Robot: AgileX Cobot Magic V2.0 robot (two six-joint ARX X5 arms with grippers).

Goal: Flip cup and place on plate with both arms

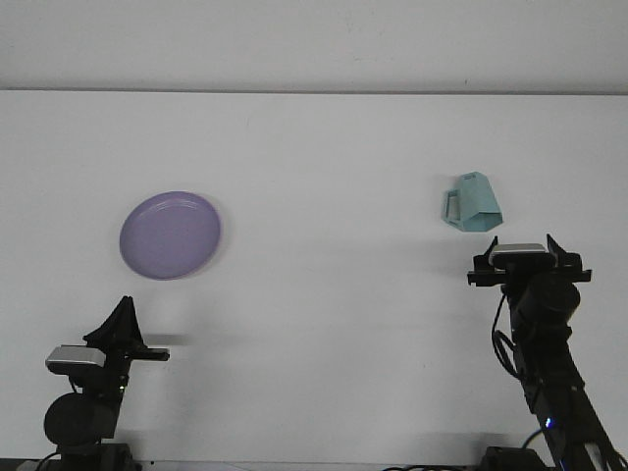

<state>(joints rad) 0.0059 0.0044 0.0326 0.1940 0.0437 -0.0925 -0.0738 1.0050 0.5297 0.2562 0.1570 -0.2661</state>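
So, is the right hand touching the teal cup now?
Apart. The front view shows a strip of bare white table between the right hand and the teal cup, which lies beyond it.

I get a bright, even picture from the front view, with soft diffuse light and no hard glare on the white table point(324, 177). Shadows are faint: a pale grey smudge lies just right of the left gripper point(126, 312), and a weak one spreads left of the right gripper point(530, 257). The plate point(171, 235) throws a thin soft shadow along its lower right rim. The cup point(471, 203), just beyond the right gripper, looks slightly soft at its edges. Focus seems uniform; the dark arms show little surface detail.
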